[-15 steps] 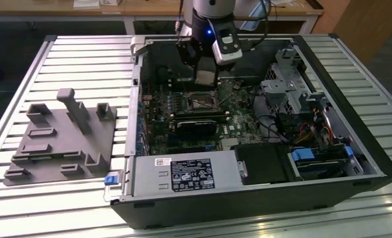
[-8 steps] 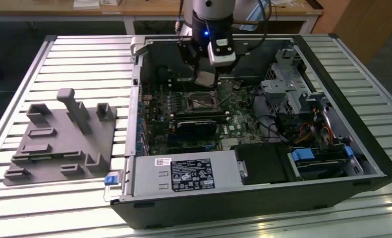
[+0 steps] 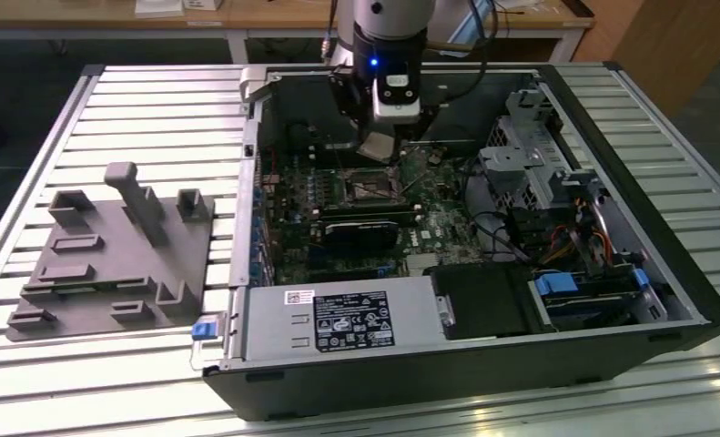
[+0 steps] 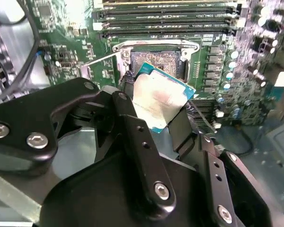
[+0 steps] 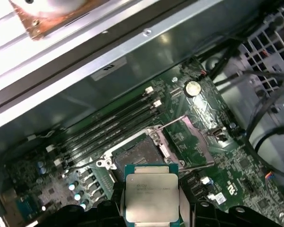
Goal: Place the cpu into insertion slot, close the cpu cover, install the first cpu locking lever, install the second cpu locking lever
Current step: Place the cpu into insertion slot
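Circuit board (image 5: 227,161) below cpu (image 5: 151,198) (in claw (image 5: 151,190))

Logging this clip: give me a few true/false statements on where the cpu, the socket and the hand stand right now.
1. The hand grips the cpu by its edges. True.
2. The insertion slot is empty. True.
3. The cpu rests on the grey fixture. False: the hand holds it in the air near the insertion slot; the grey fixture lies outside the computer case.
4. The computer case is closed. False: its side is open and the circuit board shows.
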Action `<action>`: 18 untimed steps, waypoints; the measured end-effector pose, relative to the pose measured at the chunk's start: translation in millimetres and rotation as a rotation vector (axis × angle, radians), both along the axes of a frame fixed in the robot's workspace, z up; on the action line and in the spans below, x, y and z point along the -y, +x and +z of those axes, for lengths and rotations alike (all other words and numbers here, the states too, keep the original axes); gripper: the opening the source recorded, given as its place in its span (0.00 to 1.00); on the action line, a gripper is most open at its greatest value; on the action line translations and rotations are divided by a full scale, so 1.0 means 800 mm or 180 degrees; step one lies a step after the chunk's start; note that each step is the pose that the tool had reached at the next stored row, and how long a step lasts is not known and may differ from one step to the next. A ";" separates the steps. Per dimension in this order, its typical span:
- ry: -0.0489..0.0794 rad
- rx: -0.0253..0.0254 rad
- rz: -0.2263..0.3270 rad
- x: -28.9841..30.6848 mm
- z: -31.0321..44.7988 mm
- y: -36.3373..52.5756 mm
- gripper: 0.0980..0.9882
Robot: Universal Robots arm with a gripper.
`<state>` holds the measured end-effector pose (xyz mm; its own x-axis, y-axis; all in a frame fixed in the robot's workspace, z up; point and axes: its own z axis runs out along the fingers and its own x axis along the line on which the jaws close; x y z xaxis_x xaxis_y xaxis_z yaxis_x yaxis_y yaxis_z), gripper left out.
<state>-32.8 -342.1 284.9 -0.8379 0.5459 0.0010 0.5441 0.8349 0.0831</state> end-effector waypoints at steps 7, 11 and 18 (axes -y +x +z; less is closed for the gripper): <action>0.0000 0.0000 -0.0404 0.0000 -0.0023 0.000 0.50; -0.0001 0.0000 -0.0632 0.0000 -0.0033 0.000 0.50; -0.0003 0.0000 -0.1037 0.0000 -0.0053 0.000 0.50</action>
<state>-32.8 -342.2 280.7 -0.6192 0.7852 0.0004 0.7826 0.6171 0.0825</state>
